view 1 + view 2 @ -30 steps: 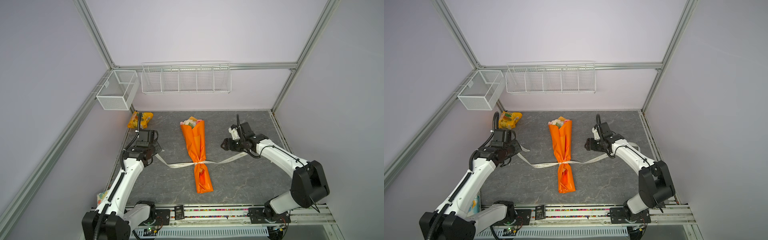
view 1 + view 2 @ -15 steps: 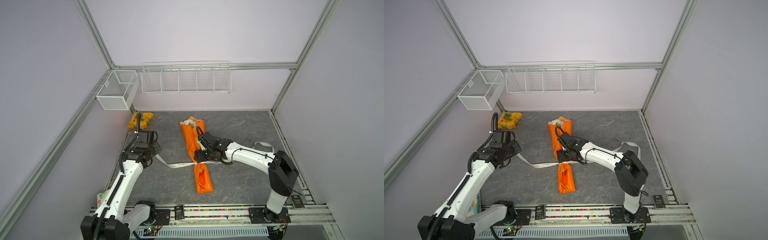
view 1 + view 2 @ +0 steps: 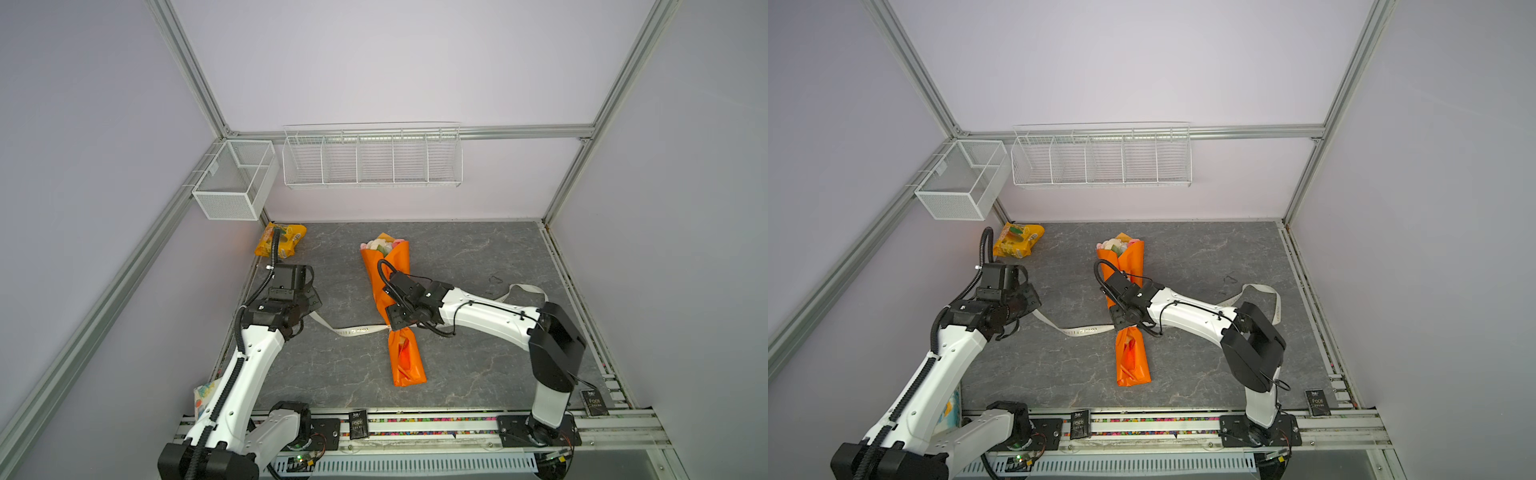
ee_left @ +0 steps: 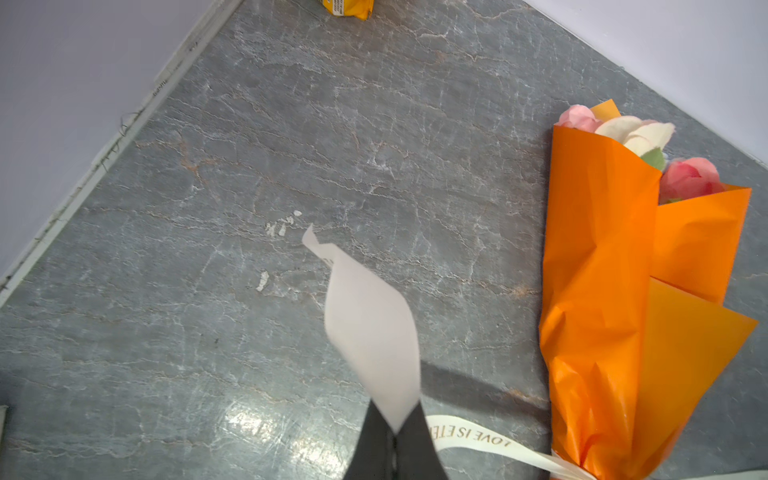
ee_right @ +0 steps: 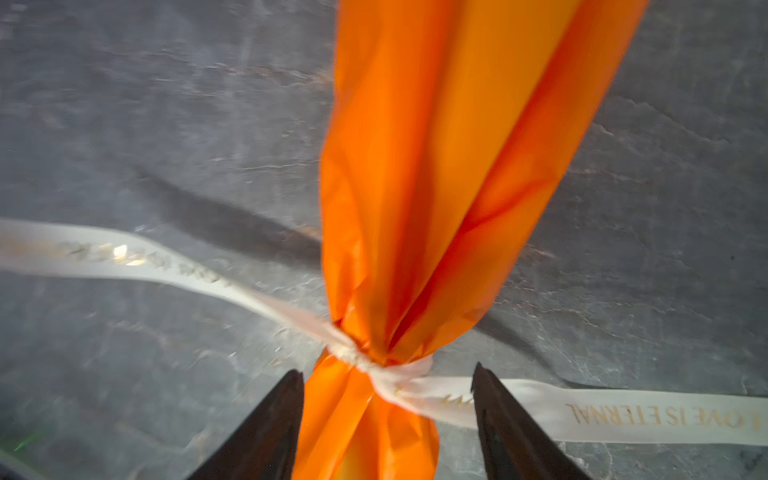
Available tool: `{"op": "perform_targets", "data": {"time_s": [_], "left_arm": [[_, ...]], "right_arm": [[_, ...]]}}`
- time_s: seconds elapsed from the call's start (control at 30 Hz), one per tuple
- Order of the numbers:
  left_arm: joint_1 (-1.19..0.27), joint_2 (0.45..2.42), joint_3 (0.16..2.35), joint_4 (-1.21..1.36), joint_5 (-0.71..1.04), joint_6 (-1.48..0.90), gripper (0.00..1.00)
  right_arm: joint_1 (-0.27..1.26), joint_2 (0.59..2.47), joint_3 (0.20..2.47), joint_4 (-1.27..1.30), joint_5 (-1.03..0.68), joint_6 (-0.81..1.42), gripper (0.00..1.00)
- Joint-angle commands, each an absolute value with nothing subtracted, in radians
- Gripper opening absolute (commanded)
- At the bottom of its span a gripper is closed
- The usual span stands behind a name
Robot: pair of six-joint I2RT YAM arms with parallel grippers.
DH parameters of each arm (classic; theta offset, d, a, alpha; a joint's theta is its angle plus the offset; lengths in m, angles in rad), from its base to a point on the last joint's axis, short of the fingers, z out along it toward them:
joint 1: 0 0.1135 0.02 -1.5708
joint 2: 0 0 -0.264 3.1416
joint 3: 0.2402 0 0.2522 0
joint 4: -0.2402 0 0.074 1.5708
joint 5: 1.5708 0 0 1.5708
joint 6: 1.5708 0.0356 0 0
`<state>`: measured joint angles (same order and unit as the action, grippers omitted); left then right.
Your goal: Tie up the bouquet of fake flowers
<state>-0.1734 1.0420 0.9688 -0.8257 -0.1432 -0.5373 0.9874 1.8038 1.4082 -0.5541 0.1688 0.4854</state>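
Fingers: left fingers (image 4: 370, 453) clenched on one tail of the white ribbon (image 4: 370, 328), well left of the bouquet (image 3: 399, 259). Right fingers (image 5: 266, 428) spread wide, straddling the bouquet's orange wrap just below the knot (image 5: 376, 365), gripping nothing

Bouquet lies flat on the table (image 3: 478, 257), between the two arms

Progress: ribbon circles the bouquet's waist and one knot looks cinched tight. Judged: first tie done; a second knot or a bow is left

Change against a second ago: right arm stood well right of the bouquet, open and gripping nothing. The other tail still lies slack in a loop right of the bouquet, and the right fingers are now at the bouquet's waist. Left arm barely shifted
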Motion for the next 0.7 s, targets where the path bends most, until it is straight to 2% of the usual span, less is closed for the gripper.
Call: {"op": "perform_targets", "data": {"time_s": [0.0,0.17,0.33,0.57,0.63,0.67], "left_arm": [[-0.175,1.028,1.017,-0.893,-0.069,-0.547,0.0],[-0.175,1.012,1.067,-0.959,-0.087,-0.584,0.0],[-0.175,0.96,1.116,-1.005,-0.112,-0.616,0.0],[-0.175,0.947,1.105,-1.0,-0.065,-0.637,0.0],[-0.175,0.943,1.095,-0.998,-0.071,-0.635,0.0],[-0.175,0.94,1.09,-0.999,-0.078,-0.635,0.0]], "right_arm": [[1.03,1.726,1.351,-0.248,-0.044,0.305,0.67],[1.084,1.796,1.285,-0.001,-0.126,0.025,0.67],[1.11,1.897,1.28,0.077,-0.096,-0.32,0.69],[1.108,2.024,1.309,0.204,0.057,-0.466,0.68],[1.105,2.039,1.32,0.207,0.066,-0.472,0.58],[1.104,2.037,1.317,0.207,0.072,-0.47,0.5]]}}
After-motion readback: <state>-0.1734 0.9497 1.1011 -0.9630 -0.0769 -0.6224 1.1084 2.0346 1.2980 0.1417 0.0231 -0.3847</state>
